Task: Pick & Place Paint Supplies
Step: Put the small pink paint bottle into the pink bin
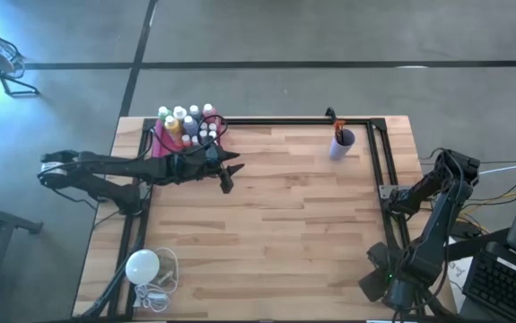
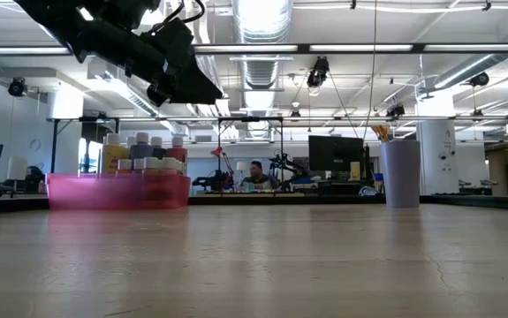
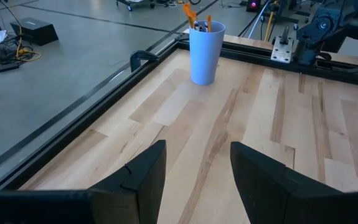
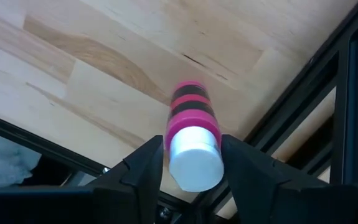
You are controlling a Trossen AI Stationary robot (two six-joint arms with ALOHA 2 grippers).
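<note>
A pink tray (image 1: pixel 163 144) at the table's far left holds several white-capped paint bottles (image 1: pixel 190 121), also seen in the low view (image 2: pixel 143 155). My left gripper (image 3: pixel 197 174) hovers open just right of the tray (image 1: pixel 226 175), above bare wood. A lavender cup (image 1: pixel 341 144) with orange-handled brushes stands at the far right (image 3: pixel 205 53). My right gripper (image 4: pixel 194 162) is at the table's right edge (image 1: pixel 390 196), shut on a pink paint bottle (image 4: pixel 191 112) with a white cap. My right gripper pinches the pink bottle's white cap end (image 4: pixel 194 165) between its two fingers. The fingers come from above, pointing down. The bottle hangs below them, cap up, its body pointing down at the wood beside the black frame rail.
A black metal frame (image 1: pixel 379 152) runs along the table's far and right sides. A white bulb with a cord (image 1: pixel 143 266) lies at the near left corner. The wide middle of the wooden table (image 1: pixel 284 224) is bare.
</note>
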